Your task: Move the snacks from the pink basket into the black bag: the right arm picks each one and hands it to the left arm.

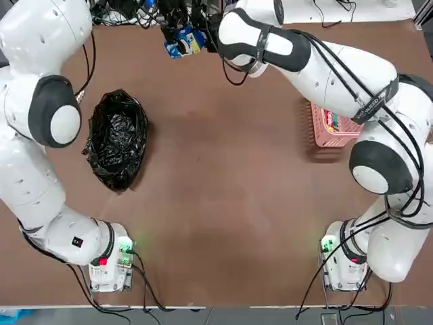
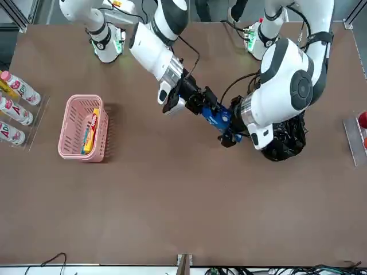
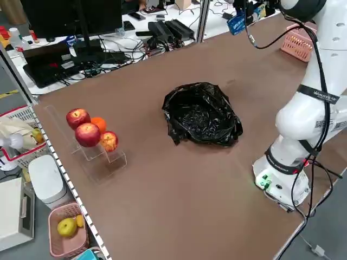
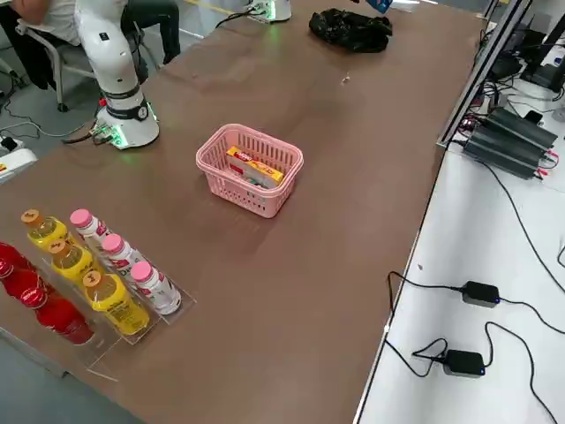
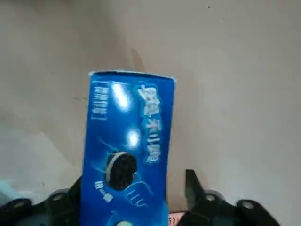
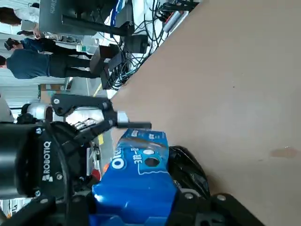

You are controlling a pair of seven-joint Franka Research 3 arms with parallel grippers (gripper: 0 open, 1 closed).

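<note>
Now, handover: right pincer (image 2: 202,105) pinches the blue snack packet (image 2: 217,117) above the tabletop (image 2: 183,206), at the far middle of the robot's reach.
Left pincer: left pincer (image 2: 228,136) meets the same packet from the other end, fingers set either side of it; whether they press it yet I cannot tell.
Progress: first packet of three looks mid-transfer; nothing shows inside the black bag (image 1: 116,139) yet, as far as its folds allow.
Left to do: release by the right arm, drop into the bag, then the yellow packet (image 2: 94,125) and the teal packet (image 2: 86,137) lying in the pink basket (image 2: 69,123).
Bag: on the robot's left, near the left arm, mouth crumpled and only partly spread, which may hinder the drop.
Around: bottles (image 4: 101,274) in a rack at the robot's right edge, apples (image 3: 87,132) at its left edge; neither is in the path.
</note>
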